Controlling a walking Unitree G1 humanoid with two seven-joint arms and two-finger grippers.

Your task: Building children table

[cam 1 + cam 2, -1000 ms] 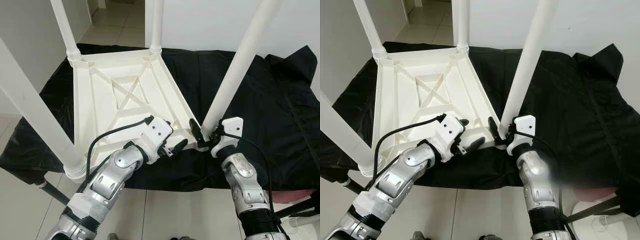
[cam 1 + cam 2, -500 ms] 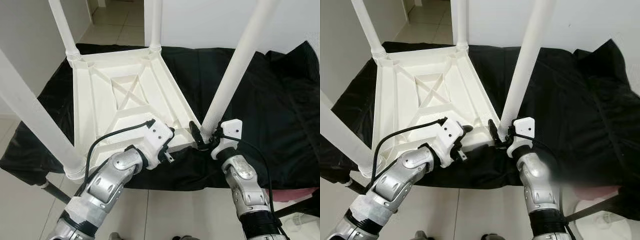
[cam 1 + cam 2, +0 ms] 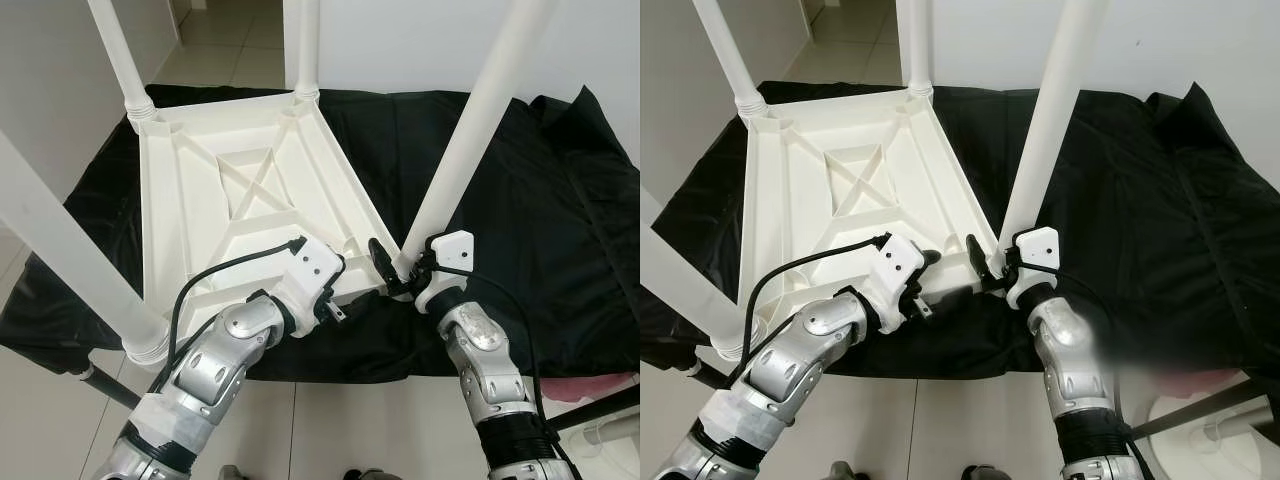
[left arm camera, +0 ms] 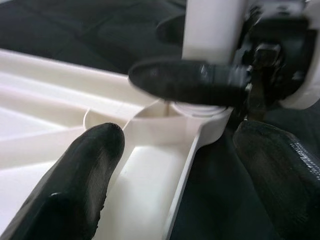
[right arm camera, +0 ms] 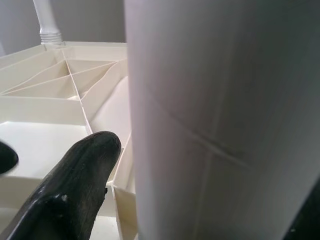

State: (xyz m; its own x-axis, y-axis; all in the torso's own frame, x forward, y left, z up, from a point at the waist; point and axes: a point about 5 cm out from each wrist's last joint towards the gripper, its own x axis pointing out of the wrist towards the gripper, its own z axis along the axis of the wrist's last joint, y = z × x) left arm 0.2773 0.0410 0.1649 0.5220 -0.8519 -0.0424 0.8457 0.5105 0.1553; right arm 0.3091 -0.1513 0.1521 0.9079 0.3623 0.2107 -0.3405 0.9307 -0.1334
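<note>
A white plastic children's table lies upside down on a black cloth, its legs pointing up. My right gripper is shut on the base of the near-right leg, where it meets the corner socket; that leg stands between its fingers. My left gripper is open at the table's near rim, just left of that corner. One of its fingers rests inside the tabletop's underside and the other lies outside over the cloth. The right gripper's finger crosses the leg base just ahead of it.
The black cloth covers the low support under the table and spreads wide to the right. Three more legs rise at the far left, the far middle and the near left. Tiled floor lies below the near edge.
My left gripper has shifted and turned slightly and now straddles the near rim by the corner. The right gripper stays on the leg base. The camera has shifted slightly.
</note>
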